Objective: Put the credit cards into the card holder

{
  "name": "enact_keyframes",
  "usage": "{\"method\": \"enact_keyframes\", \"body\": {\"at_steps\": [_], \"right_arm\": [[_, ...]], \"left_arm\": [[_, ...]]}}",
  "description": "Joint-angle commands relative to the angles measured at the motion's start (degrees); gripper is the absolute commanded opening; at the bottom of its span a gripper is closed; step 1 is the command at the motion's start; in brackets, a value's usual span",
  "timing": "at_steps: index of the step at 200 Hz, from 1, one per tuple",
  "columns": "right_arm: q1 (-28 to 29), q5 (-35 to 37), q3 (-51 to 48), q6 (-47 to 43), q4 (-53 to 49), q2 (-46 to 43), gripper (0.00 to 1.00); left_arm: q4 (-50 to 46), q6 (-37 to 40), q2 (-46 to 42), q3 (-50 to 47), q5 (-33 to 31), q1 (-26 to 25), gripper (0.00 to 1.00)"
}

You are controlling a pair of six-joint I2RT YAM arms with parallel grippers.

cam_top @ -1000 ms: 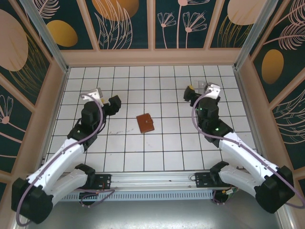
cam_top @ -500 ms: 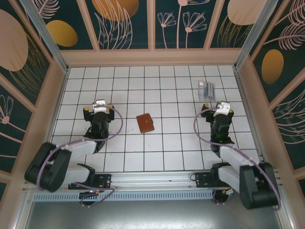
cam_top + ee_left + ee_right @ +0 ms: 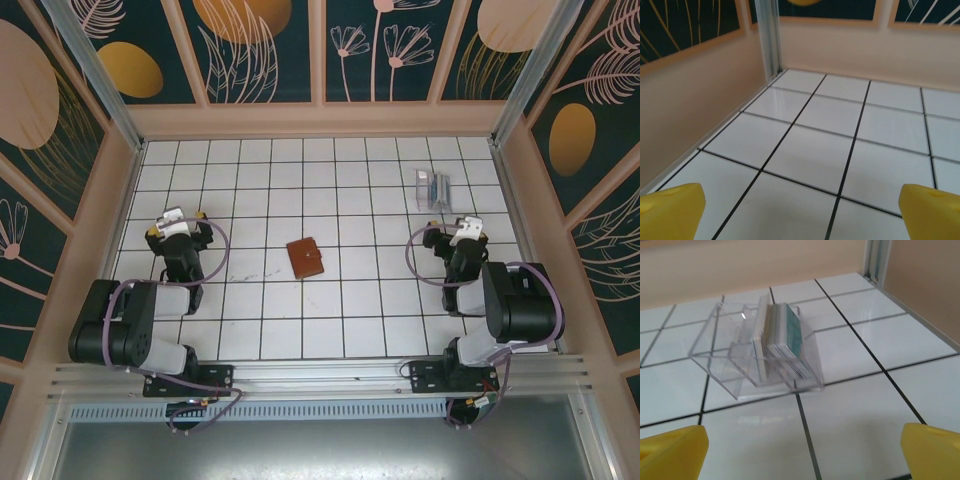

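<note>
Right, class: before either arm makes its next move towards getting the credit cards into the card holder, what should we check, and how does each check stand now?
1. The right tool is open: ok, fingertips wide apart.
2. The left tool is open: ok.
3. The credit cards are in front of the right tool: ok, standing upright in a clear stand straight ahead.
4. Nothing lies between the right tool and the clear stand: ok.
5. The card holder is open to take cards: not ok, it lies folded shut.
6. How many credit cards are packed together: cannot tell.
</note>
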Motion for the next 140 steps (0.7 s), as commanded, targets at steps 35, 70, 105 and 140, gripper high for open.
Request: {"method": "enact_keyframes", "body": {"at_steps": [35,70,105,140], "right_arm": [[-0.61,-3.74,1.80,0.70,4.03,-0.11,0.99],[-0.34,-3.57,2.15,0.41,3.41,-0.04,0.99],[0.17,-2.99,2.23,-0.03,3.30,-0.11,0.99],[0.11,-3.03,2.21,-0.03,3.30,-0.11,0.99]], "left_arm": [[10.32,-1.63,2.59,-2.08,5.37,1.70,0.99],[12.90,-1.42,3.11,-2.75,5.31,1.70,0.99],[13.29,-1.25,3.05,-2.98,5.29,1.70,0.99],[13.37,-1.26,3.14,-2.99,5.30,1.70,0.99]]}}
